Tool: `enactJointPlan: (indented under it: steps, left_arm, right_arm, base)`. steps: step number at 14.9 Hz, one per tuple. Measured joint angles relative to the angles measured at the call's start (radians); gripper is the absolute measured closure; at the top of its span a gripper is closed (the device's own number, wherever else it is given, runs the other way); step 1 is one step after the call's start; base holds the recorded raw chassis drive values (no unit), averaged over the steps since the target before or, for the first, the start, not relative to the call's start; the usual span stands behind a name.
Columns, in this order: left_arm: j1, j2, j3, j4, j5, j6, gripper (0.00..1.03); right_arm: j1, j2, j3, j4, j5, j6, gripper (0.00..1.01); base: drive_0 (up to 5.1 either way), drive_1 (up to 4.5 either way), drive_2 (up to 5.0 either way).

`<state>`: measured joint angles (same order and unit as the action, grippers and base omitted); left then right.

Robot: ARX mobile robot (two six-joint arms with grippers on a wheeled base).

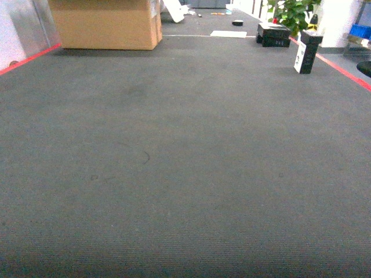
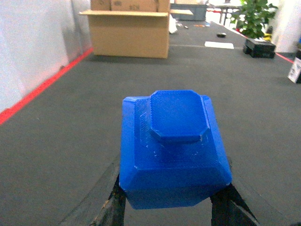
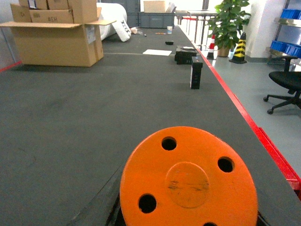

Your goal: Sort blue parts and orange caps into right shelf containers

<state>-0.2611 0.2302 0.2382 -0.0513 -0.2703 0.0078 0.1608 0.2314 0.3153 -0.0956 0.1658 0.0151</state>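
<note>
Between the left gripper's (image 2: 164, 207) jaws sits a blue part (image 2: 173, 148), pinched at its lower flanks; it looks like stiff, light printed plastic, and the flat bevelled sides give a surer hold than the raised top. The right gripper (image 3: 188, 221) carries an orange cap (image 3: 189, 181), a rigid holed disc that may be slippery; how its jaws stand beneath it I cannot tell. Beyond both stretches dark carpet (image 1: 185, 162), then a cardboard box (image 1: 107, 23). Blue shelf containers (image 3: 288, 46) show far right.
</note>
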Motion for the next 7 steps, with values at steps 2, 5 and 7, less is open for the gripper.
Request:
enactJointPlan:
  steps: [2,5,7]
  left_arm:
    - [0.065,-0.073,-0.043,0.017,0.073,-0.001,0.62]
    - [0.259,-0.121,-0.116,0.018,0.254,-0.003,0.62]
    - [0.264,-0.142,-0.131,0.03,0.271,-0.004,0.62]
  right_arm:
    - [-0.151,-0.045,-0.065,0.028,-0.148,-0.007,0.57]
    - [-0.161,-0.096,-0.149,0.054,-0.167,-0.008,0.57]
    - [-0.161,-0.117,-0.181,0.064,-0.166,-0.008,0.57]
  base:
    - [0.0,0.0,0.0]
    - [0.0,0.0,0.0]
    - [0.0,0.0,0.0]
